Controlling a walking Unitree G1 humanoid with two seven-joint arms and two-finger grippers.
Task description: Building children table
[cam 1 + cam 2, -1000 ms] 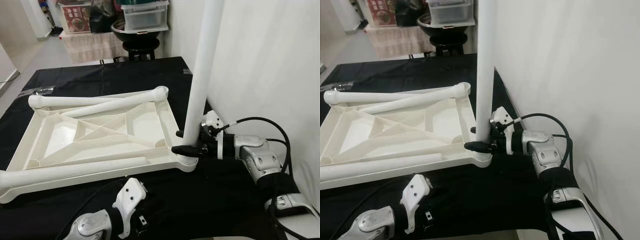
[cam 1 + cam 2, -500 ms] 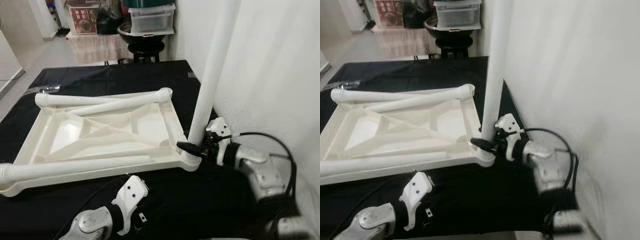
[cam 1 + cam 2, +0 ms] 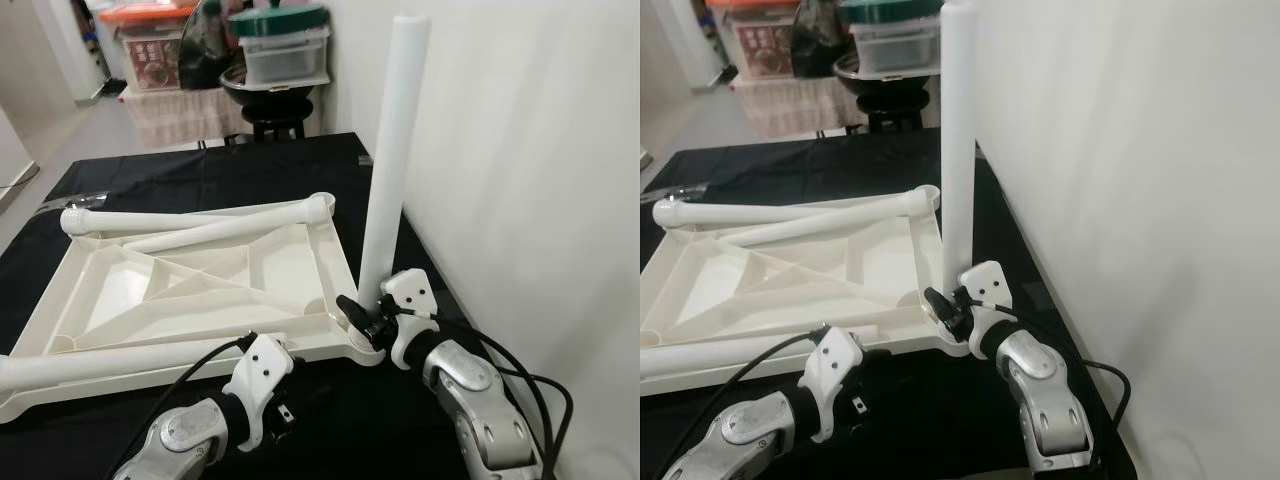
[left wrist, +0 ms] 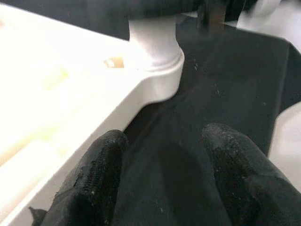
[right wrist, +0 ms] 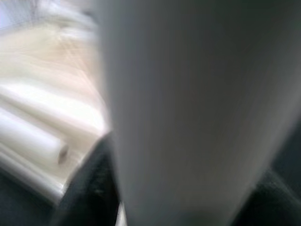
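A white table top [image 3: 290,262] lies upside down on the black cloth [image 3: 200,172]. One white leg [image 3: 388,170] stands upright in the near right corner socket [image 4: 157,52]. My right gripper [image 3: 362,312] is shut on the leg's base; the leg [image 5: 188,103] looms large and blurred in the right wrist view. Three loose legs lie on the top: one along the far edge [image 3: 190,212], one slanting beside it [image 3: 225,232], one along the near edge [image 3: 120,360]. My left gripper [image 4: 164,141] hovers open over the cloth, just before that corner, holding nothing.
A white wall [image 3: 520,150] rises close on the right, right behind the upright leg. Storage boxes and a black stool [image 3: 275,75] stand beyond the far end of the cloth. A black cable [image 3: 200,360] runs over the table top's near edge to my left arm.
The camera has shifted, so the leg's top end now shows. My right arm now reaches in from below, still gripping the leg's base. My left gripper has come closer to the near right corner.
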